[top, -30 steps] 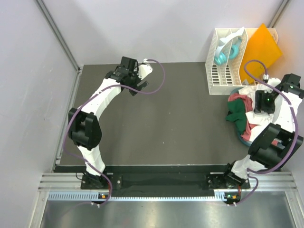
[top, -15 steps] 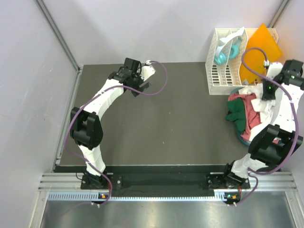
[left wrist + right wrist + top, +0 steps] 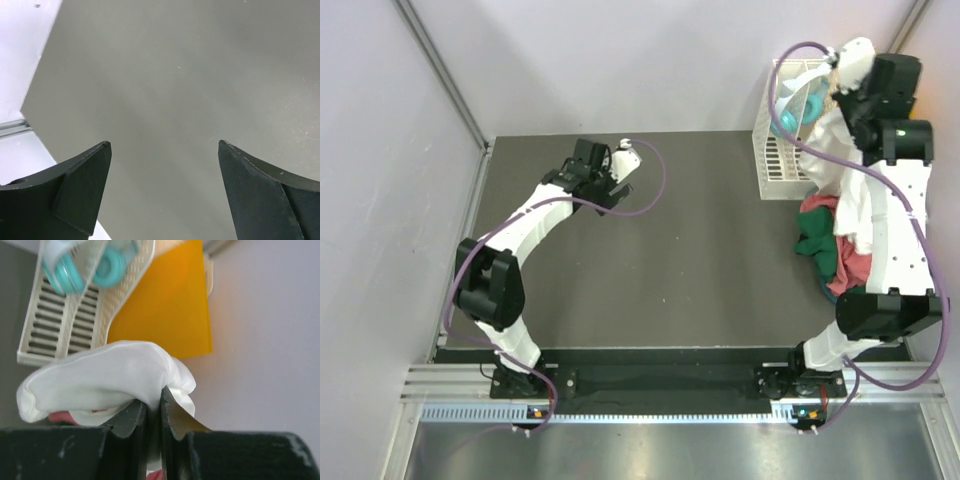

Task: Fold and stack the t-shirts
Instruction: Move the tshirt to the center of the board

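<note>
Right pincer (image 3: pixel 154 407) clamped on the white shirt (image 3: pixel 110 375), left pincer (image 3: pixel 164 144) spread wide

We see the right pincer with its two fingers drawn almost together, a fold of the white shirt pinched between them. From its wrist camera the cloth bulges out above and to the left of the fingertips in a soft rounded lump. Behind it stand the white slatted rack (image 3: pixel 55 330) and the orange sheet (image 3: pixel 160 310).

From overhead we find that pincer (image 3: pixel 842 72) held high at the far right corner, over the rack (image 3: pixel 775 150). The white shirt (image 3: pixel 855 200) hangs from it as one long drooping strip. Its long axis runs from the pincer at the far end back toward the near edge, and its lower end is draped on the heap at the right side of the table (image 3: pixel 700 250). In that heap lie the red shirt (image 3: pixel 850 268) and the green shirt (image 3: pixel 815 245), crumpled and touching each other.

We see the left pincer (image 3: pixel 618 168) well apart from all this, over the far left part of the table. Its fingers stand far apart with only bare dark tabletop (image 3: pixel 200 75) between them, gripping nothing.
</note>
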`<act>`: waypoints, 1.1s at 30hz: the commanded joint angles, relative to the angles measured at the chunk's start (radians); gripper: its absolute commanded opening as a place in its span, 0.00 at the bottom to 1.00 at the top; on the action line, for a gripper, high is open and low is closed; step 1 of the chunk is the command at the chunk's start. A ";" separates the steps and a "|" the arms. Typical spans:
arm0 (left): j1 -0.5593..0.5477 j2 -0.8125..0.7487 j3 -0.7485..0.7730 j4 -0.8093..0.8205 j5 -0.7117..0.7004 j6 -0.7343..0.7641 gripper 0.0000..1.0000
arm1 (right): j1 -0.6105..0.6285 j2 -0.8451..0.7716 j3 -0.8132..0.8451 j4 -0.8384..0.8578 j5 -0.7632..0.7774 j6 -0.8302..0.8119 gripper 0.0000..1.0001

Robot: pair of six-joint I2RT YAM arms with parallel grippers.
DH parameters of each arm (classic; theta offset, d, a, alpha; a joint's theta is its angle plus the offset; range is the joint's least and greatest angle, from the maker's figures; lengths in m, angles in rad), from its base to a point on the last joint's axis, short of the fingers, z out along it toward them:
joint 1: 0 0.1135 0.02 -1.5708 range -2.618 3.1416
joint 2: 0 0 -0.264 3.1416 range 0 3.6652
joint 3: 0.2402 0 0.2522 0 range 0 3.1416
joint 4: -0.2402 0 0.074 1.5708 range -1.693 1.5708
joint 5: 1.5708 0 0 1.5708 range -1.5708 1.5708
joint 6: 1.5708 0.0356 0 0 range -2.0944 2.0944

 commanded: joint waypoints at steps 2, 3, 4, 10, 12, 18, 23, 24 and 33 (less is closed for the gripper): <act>-0.004 -0.104 -0.096 0.203 -0.090 -0.022 0.91 | 0.200 -0.046 0.005 0.386 0.183 -0.148 0.00; -0.004 -0.122 -0.115 0.234 -0.112 -0.022 0.91 | 0.225 -0.040 0.002 0.435 0.180 -0.165 0.00; -0.004 -0.133 -0.135 0.298 -0.135 -0.020 0.91 | 0.283 -0.031 0.003 0.453 0.175 -0.210 0.00; -0.004 -0.190 -0.254 0.461 -0.285 0.011 0.91 | 0.484 0.038 0.052 0.555 0.097 -0.303 0.00; -0.004 -0.203 -0.285 0.485 -0.322 0.018 0.91 | 0.542 0.048 0.042 0.635 0.076 -0.333 0.00; -0.004 -0.225 -0.333 0.605 -0.377 0.060 0.88 | 0.602 0.004 -0.127 1.010 0.033 -0.365 0.00; -0.003 -0.234 -0.340 0.624 -0.385 0.025 0.88 | 0.613 -0.006 -0.284 1.055 -0.056 -0.384 0.00; -0.004 -0.234 -0.340 0.620 -0.382 0.017 0.88 | 0.601 0.014 -0.232 0.986 -0.041 -0.318 0.00; -0.004 -0.242 -0.365 0.608 -0.325 0.006 0.87 | 0.461 0.040 -0.446 0.449 -0.140 -0.231 0.08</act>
